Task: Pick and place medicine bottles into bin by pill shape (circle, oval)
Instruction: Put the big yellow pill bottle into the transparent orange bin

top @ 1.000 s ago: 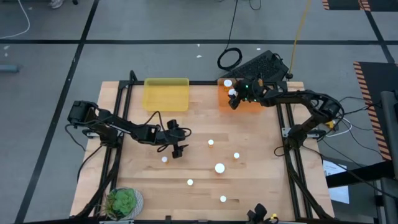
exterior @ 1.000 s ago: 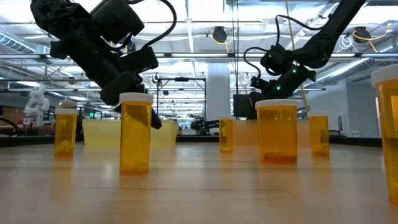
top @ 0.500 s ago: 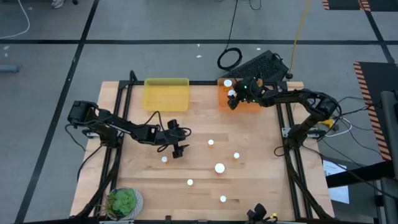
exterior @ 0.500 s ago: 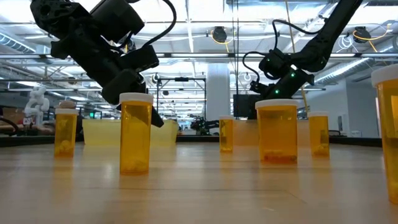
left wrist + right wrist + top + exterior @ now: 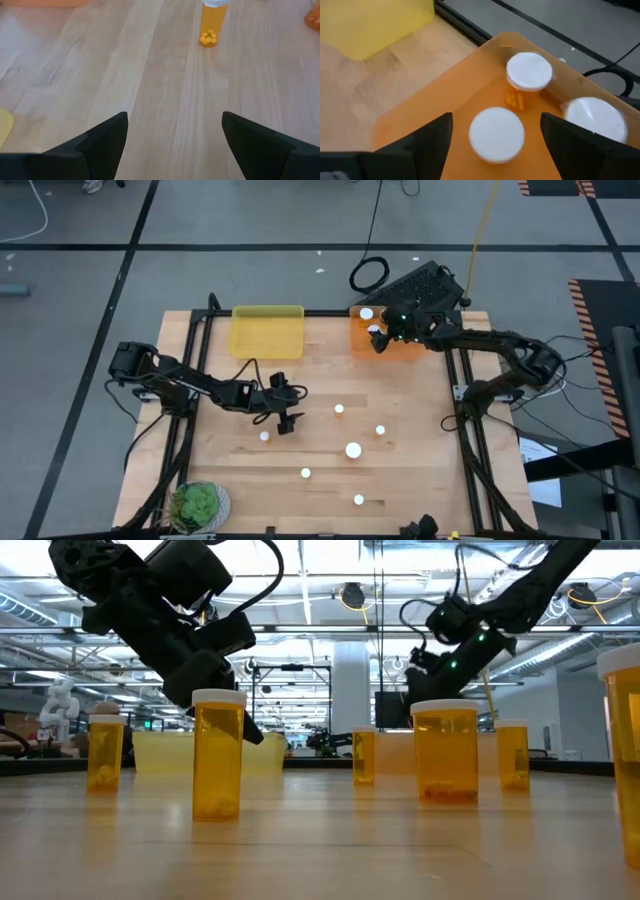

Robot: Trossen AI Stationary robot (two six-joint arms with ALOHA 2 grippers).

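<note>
Now: right gripper (image 5: 496, 131) hangs fingers apart over orange plastic bin (image 5: 362, 338), far right, three white-capped amber bottles (image 5: 497, 134) inside. Left gripper (image 5: 286, 421), fingers apart, is nearer the upright bottle (image 5: 264, 436) just beside it.

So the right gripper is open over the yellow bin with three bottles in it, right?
Not quite. The right gripper is open over the orange bin, not the yellow bin. The right wrist view shows three white-capped bottles in the orange one.

You see a grey floor (image 5: 80, 290) crossed by black lines, and ceiling lights (image 5: 330, 600) over an open hall.
</note>
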